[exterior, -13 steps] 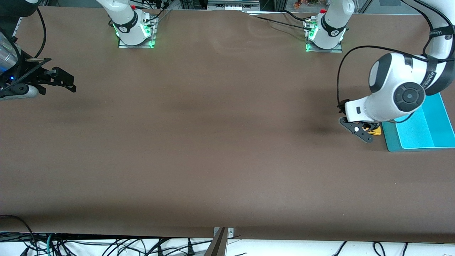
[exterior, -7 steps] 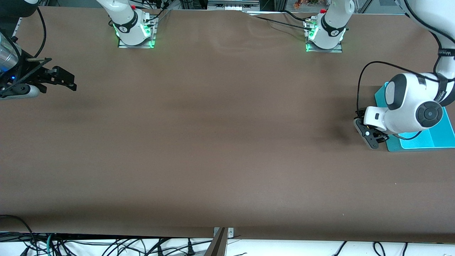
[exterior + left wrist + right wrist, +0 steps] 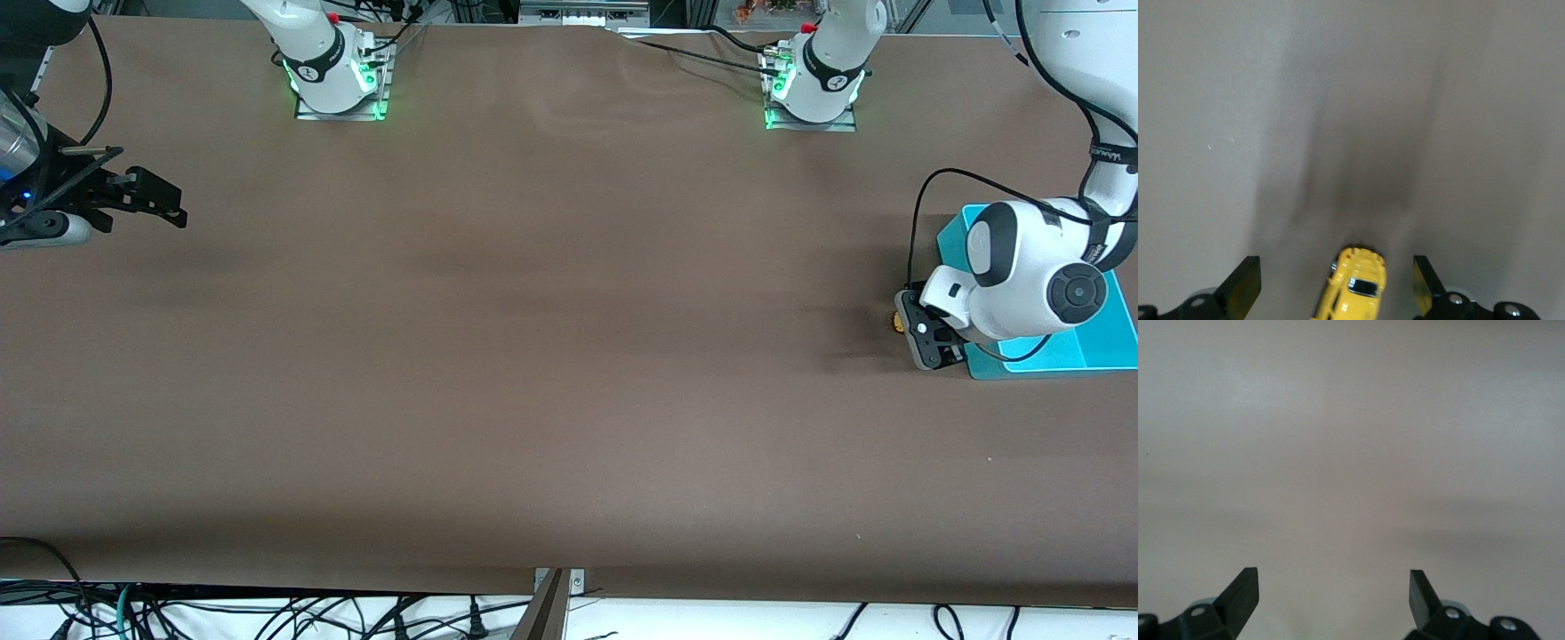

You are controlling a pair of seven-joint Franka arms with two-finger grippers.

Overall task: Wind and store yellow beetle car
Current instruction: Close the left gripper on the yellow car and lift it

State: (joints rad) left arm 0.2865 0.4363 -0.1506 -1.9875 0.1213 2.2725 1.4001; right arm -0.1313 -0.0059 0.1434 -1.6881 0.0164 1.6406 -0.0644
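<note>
yellow beetle car (image 3: pixel 1355 289) between open left claw (image 3: pixel 1337 287)

Teal tray (image 3: pixel 969 364) beside left claw (image 3: pixel 916 331).

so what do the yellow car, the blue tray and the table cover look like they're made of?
Yellow beetle car: glossy painted shell with dark windows, die-cast metal or hard plastic; cannot tell which. It sits on the table between the open left gripper fingers.
Blue tray: smooth, evenly cyan, raised rim, likely moulded plastic.
Table cover: matte brown, faint ripples near the arm bases, so probably a sheet or mat.
</note>
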